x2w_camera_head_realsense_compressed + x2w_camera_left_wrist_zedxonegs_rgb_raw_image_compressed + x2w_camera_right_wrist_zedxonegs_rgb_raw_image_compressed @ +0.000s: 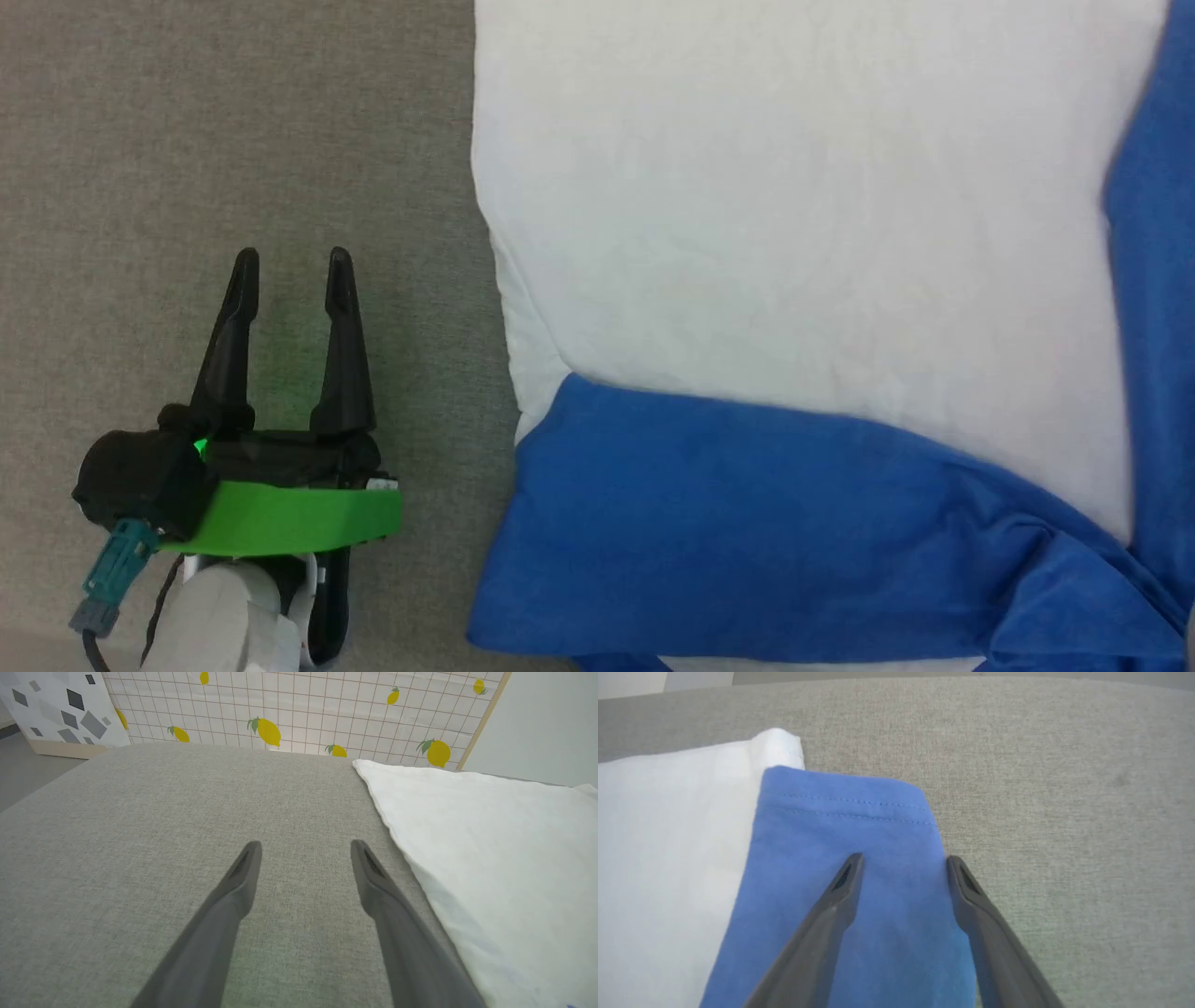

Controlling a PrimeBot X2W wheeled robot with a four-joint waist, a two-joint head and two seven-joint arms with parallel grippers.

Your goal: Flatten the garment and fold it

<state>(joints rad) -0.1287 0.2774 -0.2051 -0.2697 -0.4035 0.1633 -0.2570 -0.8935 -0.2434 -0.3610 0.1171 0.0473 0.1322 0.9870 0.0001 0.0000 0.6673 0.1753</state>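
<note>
While my left gripper (292, 257) hangs wide open over the bare grey surface (140, 140), beside the garment (794, 233) lying flat, my right gripper (906, 858) spreads wide above the blue sleeve (850, 812) (near its cuff); pinching there could catch the white body (668, 835) beneath and drag the fold askew.

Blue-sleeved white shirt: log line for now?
blue-sleeved white cotton shirt: sleeve folded inward | left gripper: open, beside shirt | right gripper: open over cuff
</note>
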